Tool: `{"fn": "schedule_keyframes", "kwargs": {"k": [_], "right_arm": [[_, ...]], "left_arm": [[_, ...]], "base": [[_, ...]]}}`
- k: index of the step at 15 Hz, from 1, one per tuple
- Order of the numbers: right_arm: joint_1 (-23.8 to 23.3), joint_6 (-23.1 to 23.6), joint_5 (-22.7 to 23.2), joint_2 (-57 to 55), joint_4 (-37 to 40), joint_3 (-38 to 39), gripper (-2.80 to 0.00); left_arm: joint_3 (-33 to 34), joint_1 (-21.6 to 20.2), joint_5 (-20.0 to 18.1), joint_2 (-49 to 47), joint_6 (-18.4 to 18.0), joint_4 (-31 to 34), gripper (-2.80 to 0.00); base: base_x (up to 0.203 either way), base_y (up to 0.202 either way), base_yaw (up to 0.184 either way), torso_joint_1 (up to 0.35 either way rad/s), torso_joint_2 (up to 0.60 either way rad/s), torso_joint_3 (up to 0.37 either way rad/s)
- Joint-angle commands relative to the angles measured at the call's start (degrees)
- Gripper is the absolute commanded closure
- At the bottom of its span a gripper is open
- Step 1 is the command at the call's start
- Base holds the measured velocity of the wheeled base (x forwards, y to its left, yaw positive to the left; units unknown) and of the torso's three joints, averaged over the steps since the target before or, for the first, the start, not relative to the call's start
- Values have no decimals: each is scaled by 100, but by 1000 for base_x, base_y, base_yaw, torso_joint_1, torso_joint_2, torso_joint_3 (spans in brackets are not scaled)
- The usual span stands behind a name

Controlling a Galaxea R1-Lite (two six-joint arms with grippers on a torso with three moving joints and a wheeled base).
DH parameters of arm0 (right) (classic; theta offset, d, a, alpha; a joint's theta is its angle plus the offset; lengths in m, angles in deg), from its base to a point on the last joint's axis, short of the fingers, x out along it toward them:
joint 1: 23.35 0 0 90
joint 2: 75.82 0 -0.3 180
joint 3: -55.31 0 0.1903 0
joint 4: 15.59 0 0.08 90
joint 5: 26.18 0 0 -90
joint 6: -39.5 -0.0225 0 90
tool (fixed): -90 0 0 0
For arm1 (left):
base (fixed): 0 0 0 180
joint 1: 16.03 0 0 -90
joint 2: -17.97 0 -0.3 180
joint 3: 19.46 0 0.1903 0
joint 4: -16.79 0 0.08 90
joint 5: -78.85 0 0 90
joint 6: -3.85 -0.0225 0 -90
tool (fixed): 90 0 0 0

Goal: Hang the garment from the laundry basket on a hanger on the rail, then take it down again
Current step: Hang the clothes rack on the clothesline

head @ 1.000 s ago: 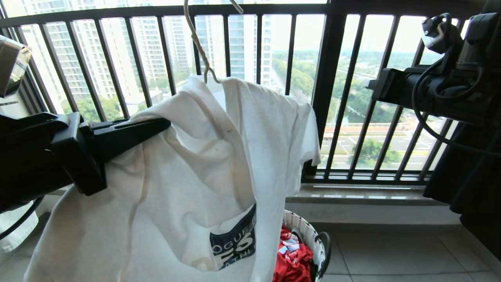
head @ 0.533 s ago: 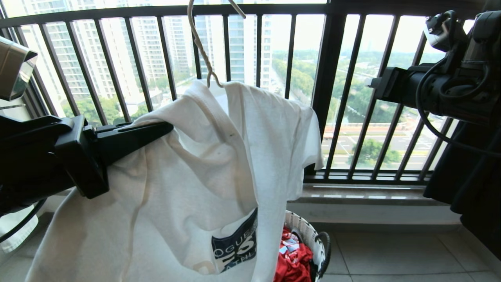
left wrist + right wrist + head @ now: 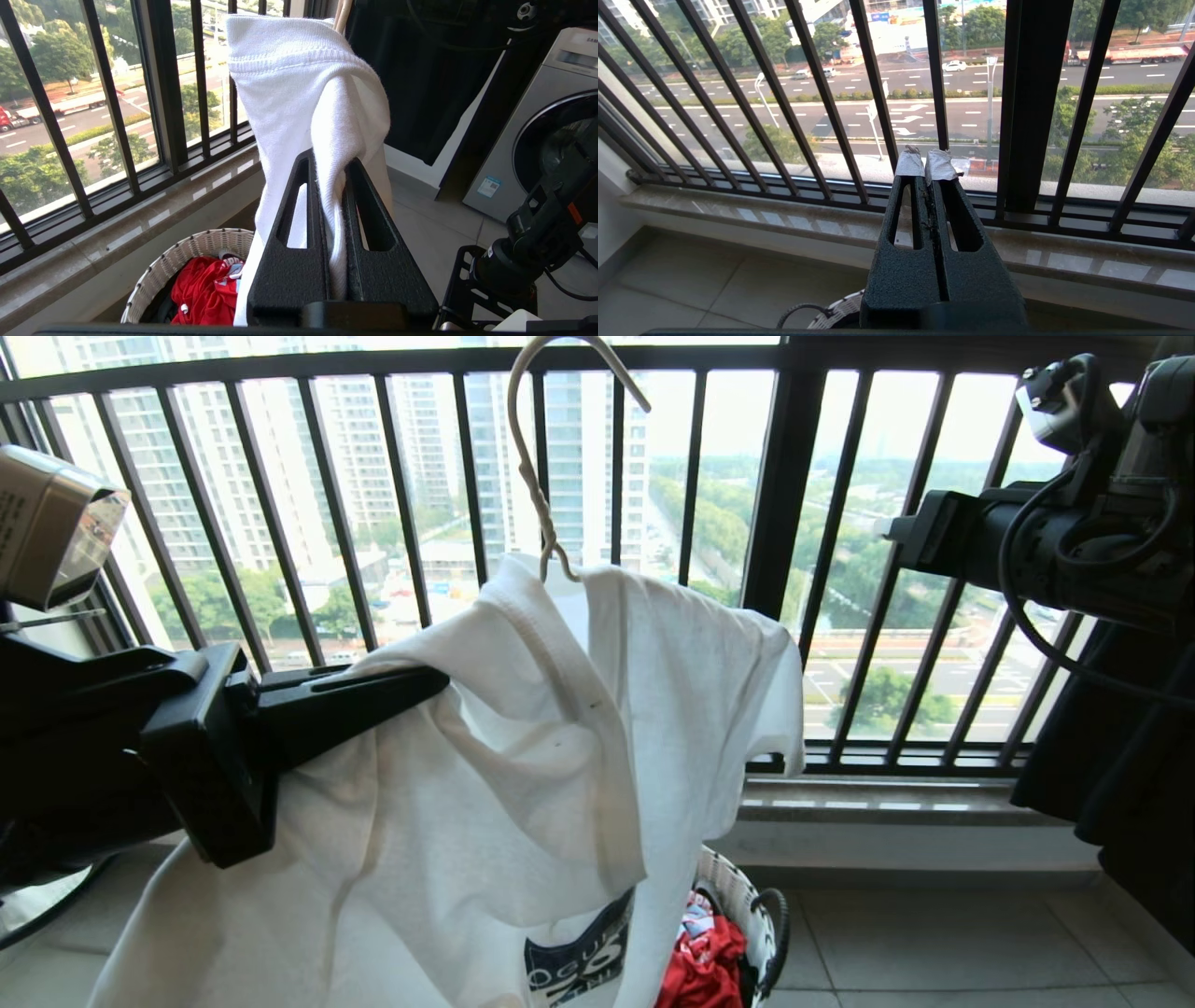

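The white garment is draped over the thin beige hanger, whose hook stands free in front of the window bars. From the left, my left gripper is shut on the garment's shoulder fold, and white cloth fills the gap between its fingers. The navy chest graphic hangs low. Just below the garment stands the laundry basket on the floor. My right gripper is shut on nothing and points at the railing, its arm held high at the right. The rail is out of view.
A red garment lies in the basket. The black barred railing and its stone sill run close behind. Dark cloth hangs at the right. A washing machine stands behind the right arm.
My left gripper has carried the garment and hanger to the right and lower, so the whole hook now shows. The right arm has stayed where it was.
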Motion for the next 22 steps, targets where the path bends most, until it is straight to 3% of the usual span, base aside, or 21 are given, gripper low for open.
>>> {"fn": "schedule_keyframes", "kwargs": {"k": [1, 7, 22], "right_arm": [[2, -1, 2, -7, -10, -2, 0], [-15, -19, 2, -38, -10, 7, 0], [-24, -1, 2, -50, -10, 24, 0]], "left_arm": [[58, 153, -15, 0, 12, -21, 0], [226, 701, 1, 35, 15, -21, 0], [253, 713, 11, 53, 3, -48, 0]], "base": [[0, 0, 0, 0, 0, 0], [0, 0, 0, 10, -116, -165], [0, 0, 0, 136, -480, -318]]}}
